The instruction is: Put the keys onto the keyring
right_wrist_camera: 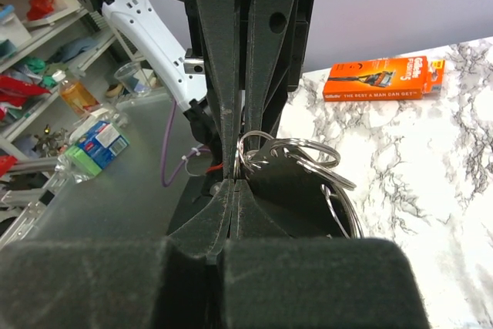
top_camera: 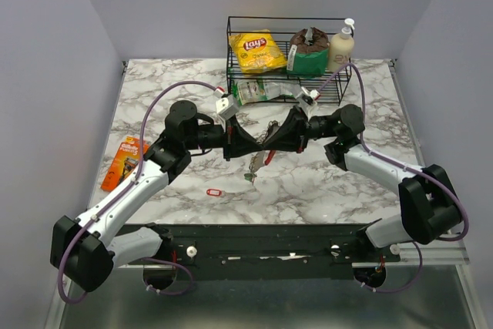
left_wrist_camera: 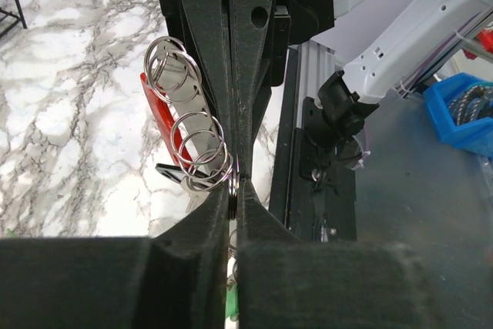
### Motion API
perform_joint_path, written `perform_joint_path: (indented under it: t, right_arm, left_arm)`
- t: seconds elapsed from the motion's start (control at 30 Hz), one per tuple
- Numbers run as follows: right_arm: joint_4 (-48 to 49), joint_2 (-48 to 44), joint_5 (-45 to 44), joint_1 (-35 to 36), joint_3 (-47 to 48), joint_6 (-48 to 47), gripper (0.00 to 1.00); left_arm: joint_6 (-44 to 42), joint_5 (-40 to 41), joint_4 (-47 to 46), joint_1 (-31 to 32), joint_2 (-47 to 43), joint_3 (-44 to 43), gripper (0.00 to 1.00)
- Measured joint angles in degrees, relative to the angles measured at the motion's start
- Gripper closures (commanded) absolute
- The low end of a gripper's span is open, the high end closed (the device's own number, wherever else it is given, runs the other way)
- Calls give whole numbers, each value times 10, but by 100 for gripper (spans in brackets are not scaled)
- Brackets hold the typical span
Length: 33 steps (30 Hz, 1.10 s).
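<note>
White, grey-veined marble worktop (top_camera: 347, 182), seen whole only in the top view. At its far edge stands a black wire rack (top_camera: 286, 18) holding a yellow crisp bag (top_camera: 258, 50), a dark bag and a cream pump bottle (top_camera: 340, 48). A green-and-white plastic bag lies at the front of the rack.

The two arms reach in from the left and right. The left gripper (top_camera: 258, 142) and right gripper (top_camera: 277, 138) meet tip to tip above the middle of the worktop. Each is a pair of matte black tapering fingers.

The flat orange cardboard razor pack (top_camera: 127, 163) lies at the left edge. The right wrist view shows its printed face (right_wrist_camera: 381, 78); the left wrist view does not show it.

The keyring (left_wrist_camera: 189, 125) is held in the air between the two grippers. The left wrist view shows it as a stack of thin, bright steel rings beside a glossy red plastic piece (left_wrist_camera: 158, 117). It also shows the left gripper (left_wrist_camera: 235, 186) narrowed to a slit on one ring's edge. The right wrist view shows the right gripper (right_wrist_camera: 233, 184) equally narrow, with ring wire (right_wrist_camera: 296, 148) curving out at its tips; the red piece is hidden there.

The keys (top_camera: 254, 167) show in the top view and partly in the left wrist view. They hang below the grippers as a small dark cluster with a green fleck.

A lone red tag (top_camera: 214, 192), a small oblong, lies on the worktop nearer the arm bases, apart from the bunch.
</note>
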<state>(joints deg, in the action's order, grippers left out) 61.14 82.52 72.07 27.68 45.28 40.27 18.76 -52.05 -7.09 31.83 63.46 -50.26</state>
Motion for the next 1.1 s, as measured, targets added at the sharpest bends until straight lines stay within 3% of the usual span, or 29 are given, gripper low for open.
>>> perform_joint_path:
  t: [0.27, 0.47, 0.8, 0.83, 0.97, 1.1]
  right_arm:
    - [16, 4, -9, 5, 0, 7, 99]
    - [29, 5, -16, 8, 0, 13, 99]
    - [40, 13, -22, 8, 0, 15, 99]
    - [40, 13, -22, 8, 0, 15, 97]
    - [43, 13, -21, 8, -4, 16, 69]
    - [53, 13, -15, 8, -13, 17, 60]
  left_arm:
    - [-20, 4, 31, 0, -12, 0, 72]
    - [-29, 9, 53, 0, -17, 0, 100]
    - [-32, 20, 71, 1, -20, 0, 100]
    - [-32, 22, 72, 1, -22, 0, 100]
    - [-34, 33, 73, 0, -35, 0, 100]
    - [-37, 39, 72, -4, -43, 0, 100]
